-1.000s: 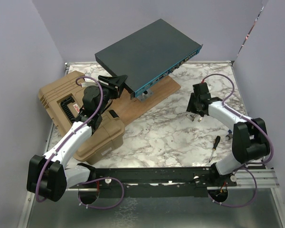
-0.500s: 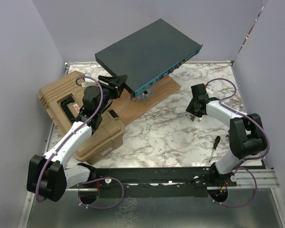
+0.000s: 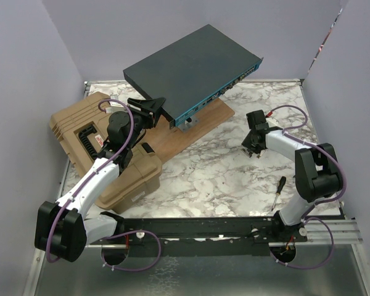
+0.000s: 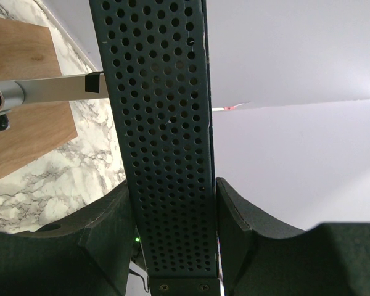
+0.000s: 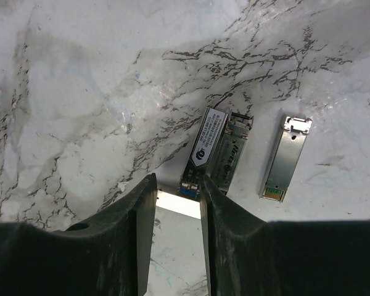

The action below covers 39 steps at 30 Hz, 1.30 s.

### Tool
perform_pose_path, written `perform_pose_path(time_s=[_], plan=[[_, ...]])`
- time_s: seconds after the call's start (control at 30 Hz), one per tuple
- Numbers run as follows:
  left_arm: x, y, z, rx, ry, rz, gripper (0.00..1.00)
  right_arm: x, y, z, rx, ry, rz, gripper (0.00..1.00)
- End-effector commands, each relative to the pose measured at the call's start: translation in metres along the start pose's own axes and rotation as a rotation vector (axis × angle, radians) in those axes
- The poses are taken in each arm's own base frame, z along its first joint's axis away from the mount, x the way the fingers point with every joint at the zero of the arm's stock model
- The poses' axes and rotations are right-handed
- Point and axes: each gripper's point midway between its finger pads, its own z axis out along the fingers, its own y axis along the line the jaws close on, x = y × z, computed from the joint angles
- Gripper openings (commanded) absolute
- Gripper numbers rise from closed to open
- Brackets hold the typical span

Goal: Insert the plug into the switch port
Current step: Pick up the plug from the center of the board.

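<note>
Steadying is plainly the left arm's job: the left gripper (image 3: 152,106) is clenched on the perforated side wall of the switch (image 3: 191,68), one finger on each face, so the box is held tilted, its back raised and its teal front with the row of ports sloping down toward the wooden board (image 3: 203,123) and facing the right arm's side of the table (image 3: 197,176). Held that way, the ports should stay put when something is pushed into them. The plug (image 5: 203,145), a small metal module with a printed label, lies flat on the marble, touching a second module (image 5: 231,151) along its side, with a third module (image 5: 287,157) a little apart. The right gripper (image 5: 177,185) points down over them, fingers narrowly parted and empty, the near end of the plug just at their tips (bare table shows between the left finger and the plug, so nothing is pinched). I judge this a line-up for the pick, and the neighbour pressed against the plug could get nudged or caught. Against the frame a second earlier, the right arm's elbow has drawn in and its gripper has come down slightly; the left arm and switch have not shifted.
</note>
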Motion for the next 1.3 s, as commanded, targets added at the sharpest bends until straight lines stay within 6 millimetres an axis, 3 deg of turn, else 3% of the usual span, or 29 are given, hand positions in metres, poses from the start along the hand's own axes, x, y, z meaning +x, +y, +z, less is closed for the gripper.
perform_pose_path(time_s=[0.0, 0.5, 0.7, 0.87, 1.1, 1.27], plan=[[0.008, 0.008, -0.01, -0.021, 0.03, 0.021, 0.0, 0.006, -0.012, 0.008, 0.06, 0.007, 0.021, 0.37], [0.007, 0.008, -0.01, -0.021, 0.028, 0.021, 0.0, 0.016, -0.027, 0.011, 0.115, 0.033, -0.011, 0.35], [0.007, 0.008, -0.009, -0.023, 0.029, 0.02, 0.0, 0.012, -0.027, 0.015, 0.121, 0.015, -0.039, 0.27], [0.007, 0.007, -0.009, -0.019, 0.028, 0.023, 0.0, 0.0, -0.018, 0.01, 0.071, -0.018, -0.095, 0.16], [0.007, 0.007, -0.009, -0.018, 0.026, 0.029, 0.0, -0.027, 0.002, -0.016, -0.049, -0.084, -0.293, 0.02], [0.007, 0.007, -0.009, -0.021, 0.026, 0.032, 0.0, -0.014, 0.025, -0.039, -0.23, -0.053, -0.439, 0.01]])
